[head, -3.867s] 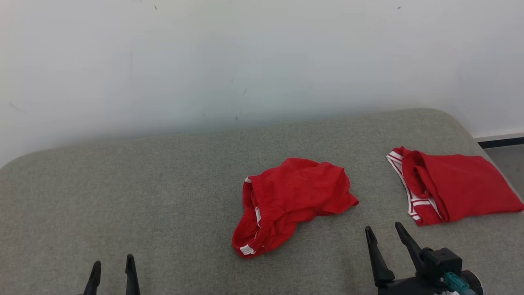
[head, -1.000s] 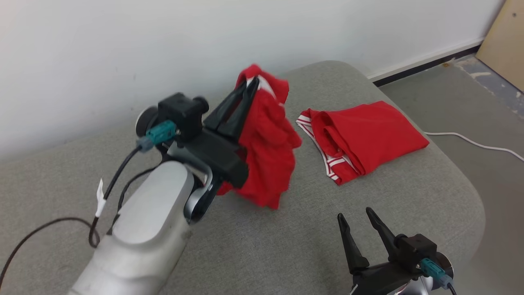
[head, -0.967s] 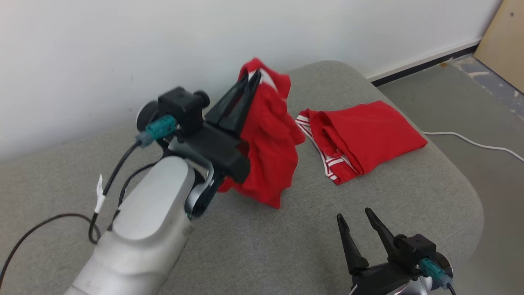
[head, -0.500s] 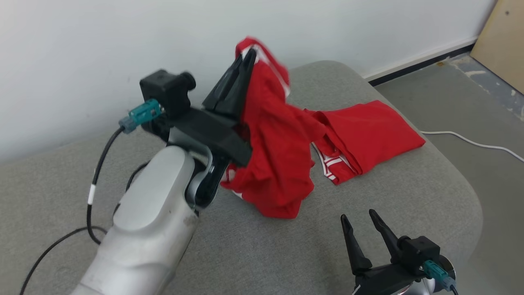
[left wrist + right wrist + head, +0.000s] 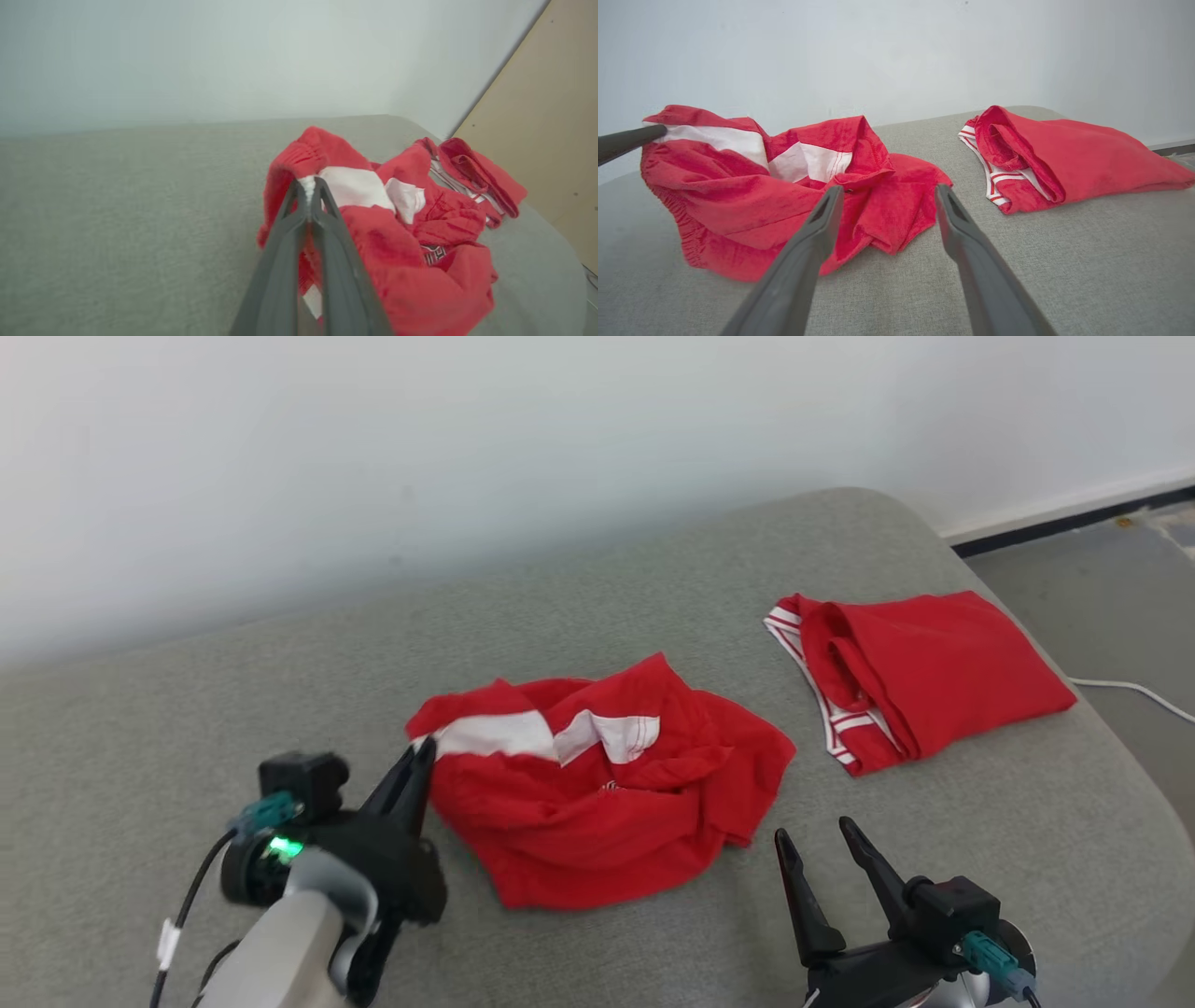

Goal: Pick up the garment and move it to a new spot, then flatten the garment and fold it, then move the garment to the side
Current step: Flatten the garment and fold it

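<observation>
Low on the left of the head view, the left fingers (image 5: 415, 777) are pressed together on the white-banded edge of the crumpled red garment (image 5: 597, 803), which lies near the middle of the grey padded surface (image 5: 233, 691). The pale forearm (image 5: 280, 952) behind them rises from the bottom edge, angled up and to the right. At the lower right the right fingers (image 5: 792, 877) stand spread wide with nothing between them, pointing up toward the garment's near hem but apart from it. A folded red garment (image 5: 934, 667) lies further right, apart from the first, near the rounded edge. Along the left wrist view, the left fingers (image 5: 287, 233) meet at their tips on a pinch of the waistband. The crumpled red garment (image 5: 420, 270) slumps to their right on the surface, with the folded red garment (image 5: 472, 172) beyond it. Along the right wrist view, the right fingers (image 5: 817, 228) hover well above the surface, gaping and empty, with the crumpled red garment (image 5: 738, 196) just ahead. The left fingers (image 5: 626, 142) reach in from the left edge to its white band.
</observation>
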`<state>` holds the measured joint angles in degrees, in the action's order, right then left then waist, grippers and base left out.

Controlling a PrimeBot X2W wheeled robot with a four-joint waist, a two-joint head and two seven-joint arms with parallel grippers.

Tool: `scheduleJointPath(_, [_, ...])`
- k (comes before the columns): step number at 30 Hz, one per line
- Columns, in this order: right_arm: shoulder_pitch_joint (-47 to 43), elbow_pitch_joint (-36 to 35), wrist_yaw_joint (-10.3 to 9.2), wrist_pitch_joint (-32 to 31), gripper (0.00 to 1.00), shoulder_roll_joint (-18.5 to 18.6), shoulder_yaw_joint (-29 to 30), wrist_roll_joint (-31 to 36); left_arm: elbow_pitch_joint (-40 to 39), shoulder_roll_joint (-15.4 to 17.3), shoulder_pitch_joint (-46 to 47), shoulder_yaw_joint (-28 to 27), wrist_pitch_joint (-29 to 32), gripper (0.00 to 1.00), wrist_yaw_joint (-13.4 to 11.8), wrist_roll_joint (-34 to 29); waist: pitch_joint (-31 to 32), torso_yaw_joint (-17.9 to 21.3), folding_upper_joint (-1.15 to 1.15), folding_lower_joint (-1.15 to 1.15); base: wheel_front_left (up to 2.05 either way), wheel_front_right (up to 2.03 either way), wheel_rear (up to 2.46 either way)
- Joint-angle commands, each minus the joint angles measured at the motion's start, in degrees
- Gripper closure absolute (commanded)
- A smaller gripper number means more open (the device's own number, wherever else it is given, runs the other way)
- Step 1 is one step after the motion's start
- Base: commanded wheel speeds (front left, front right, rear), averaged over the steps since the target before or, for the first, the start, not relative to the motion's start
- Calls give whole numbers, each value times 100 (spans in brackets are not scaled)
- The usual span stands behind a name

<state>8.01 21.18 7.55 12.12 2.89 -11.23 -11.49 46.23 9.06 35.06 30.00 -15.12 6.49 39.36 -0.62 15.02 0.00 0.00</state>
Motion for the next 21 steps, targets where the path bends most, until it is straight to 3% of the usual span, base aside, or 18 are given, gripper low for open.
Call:
scheduleJointPath(1, [-47,-16,-16,13,0,-1,-24,-2,43,51,-124,-41,0,100,-19,47,41,-175,0,0,0,0,0])
scheduleJointPath(14, [-102,-96,-15,-75,0,1,-8,52,54,643,-962,-258,0,100,-123,12,68,-343,0,0,0,0,0])
scheduleJointPath(20, [-114,-135,-15,-124,0,1,-10,86,-185,719,-1144,-411,0,100,-269,-82,65,-330,0,0,0,0,0])
scheduleJointPath(21, [-106,-156,-15,-131,0,1,-3,87,-400,711,-1183,-510,0,0,-335,-173,66,-333,0,0,0,0,0])
